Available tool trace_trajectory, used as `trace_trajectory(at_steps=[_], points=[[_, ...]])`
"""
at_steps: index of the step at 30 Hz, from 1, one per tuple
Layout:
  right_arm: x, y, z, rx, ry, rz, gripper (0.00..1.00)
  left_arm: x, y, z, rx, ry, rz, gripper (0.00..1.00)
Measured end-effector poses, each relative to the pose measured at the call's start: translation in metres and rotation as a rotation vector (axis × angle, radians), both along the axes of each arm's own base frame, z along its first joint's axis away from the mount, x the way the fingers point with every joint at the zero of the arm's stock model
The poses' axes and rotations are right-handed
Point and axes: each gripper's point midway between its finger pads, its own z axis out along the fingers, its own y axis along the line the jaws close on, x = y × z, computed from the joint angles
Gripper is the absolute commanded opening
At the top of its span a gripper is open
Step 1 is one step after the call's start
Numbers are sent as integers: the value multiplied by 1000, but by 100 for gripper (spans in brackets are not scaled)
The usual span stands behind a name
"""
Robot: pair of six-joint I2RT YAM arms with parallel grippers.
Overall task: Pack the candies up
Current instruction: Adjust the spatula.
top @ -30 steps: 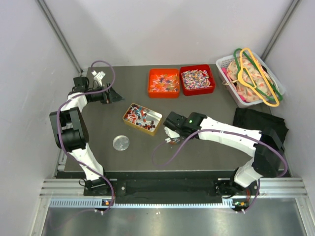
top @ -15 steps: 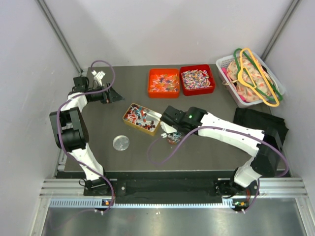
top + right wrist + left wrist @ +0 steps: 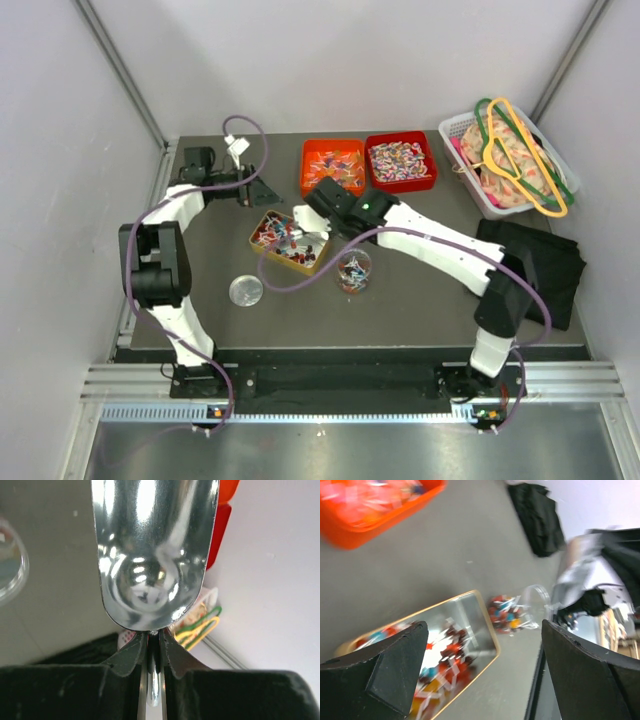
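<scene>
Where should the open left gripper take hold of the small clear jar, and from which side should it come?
Probably the round side wall of the jar, below its open rim, the left gripper coming level from the jar's left. It stands upright with candies inside, and the right arm crosses behind it.

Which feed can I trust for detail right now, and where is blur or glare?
Top external: sharp, evenly lit, no glare. Left wrist: blurred throughout, the right arm and its scoop smeared worst, the candies only colour blobs. Right wrist: the metal scoop dominates the frame with mirror reflections; the background is soft.
</scene>
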Motion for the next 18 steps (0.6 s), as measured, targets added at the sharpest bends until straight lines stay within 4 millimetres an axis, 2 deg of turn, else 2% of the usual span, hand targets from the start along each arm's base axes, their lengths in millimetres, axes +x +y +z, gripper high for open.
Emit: trace_trajectory(at_steps=[4, 8, 11, 18], points=[[16, 30, -23, 65, 27, -9, 0, -9, -28, 10, -26, -17, -75, 99], [21, 47, -38, 116, 46, -17, 0, -11, -35, 13, -34, -17, -93, 99], [22, 52, -40, 145, 45, -24, 0, -10, -33, 14, -36, -24, -89, 99], [31, 64, -26, 224, 1, -34, 0, -11, -33, 9, -37, -21, -87, 99]])
